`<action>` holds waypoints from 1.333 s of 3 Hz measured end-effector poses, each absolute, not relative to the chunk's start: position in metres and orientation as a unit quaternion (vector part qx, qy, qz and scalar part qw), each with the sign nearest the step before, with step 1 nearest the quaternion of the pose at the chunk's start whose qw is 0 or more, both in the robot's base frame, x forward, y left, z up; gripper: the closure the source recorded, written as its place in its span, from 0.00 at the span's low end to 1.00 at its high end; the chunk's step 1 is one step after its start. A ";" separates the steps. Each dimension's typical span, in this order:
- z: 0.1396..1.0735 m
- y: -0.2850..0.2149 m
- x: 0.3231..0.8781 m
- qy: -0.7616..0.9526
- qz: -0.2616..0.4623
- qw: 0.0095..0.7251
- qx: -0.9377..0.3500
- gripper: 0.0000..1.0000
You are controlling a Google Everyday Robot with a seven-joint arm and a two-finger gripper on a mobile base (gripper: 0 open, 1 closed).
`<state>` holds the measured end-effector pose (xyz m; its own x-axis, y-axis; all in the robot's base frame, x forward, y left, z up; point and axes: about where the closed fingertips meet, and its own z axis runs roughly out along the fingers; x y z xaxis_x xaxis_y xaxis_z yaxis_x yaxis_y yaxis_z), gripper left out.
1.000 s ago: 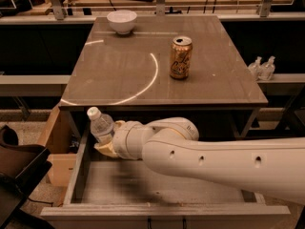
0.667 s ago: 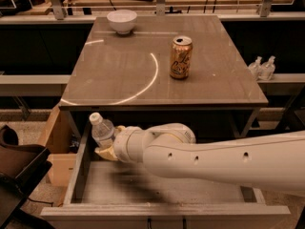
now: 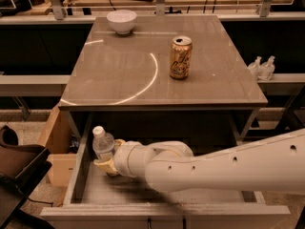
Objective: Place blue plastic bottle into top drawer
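Observation:
The blue plastic bottle (image 3: 103,143), clear with a white cap, stands upright inside the open top drawer (image 3: 81,173) at its far left. My gripper (image 3: 107,163) reaches in from the right on a thick white arm and is shut on the bottle's lower body. The bottle's bottom is hidden behind the gripper, so I cannot tell whether it rests on the drawer floor.
A gold soda can (image 3: 180,57) and a white bowl (image 3: 121,21) stand on the table top (image 3: 119,75) above the drawer. Two small bottles (image 3: 262,67) sit on a ledge at the right. A wooden box (image 3: 55,147) and a dark chair (image 3: 16,168) are at the left.
The gripper and the bottle have shifted slightly lower and toward the front of the drawer. The grip has not changed.

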<state>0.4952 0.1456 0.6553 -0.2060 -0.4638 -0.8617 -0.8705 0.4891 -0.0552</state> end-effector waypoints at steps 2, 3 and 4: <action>0.650 0.149 0.490 0.746 0.248 0.437 -0.437 0.83; 0.651 0.149 0.490 0.746 0.248 0.437 -0.437 0.61; 0.652 0.150 0.490 0.745 0.249 0.438 -0.438 0.36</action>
<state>0.4896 0.1497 0.6520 -0.2329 -0.4346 -0.8700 -0.8700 0.4928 -0.0132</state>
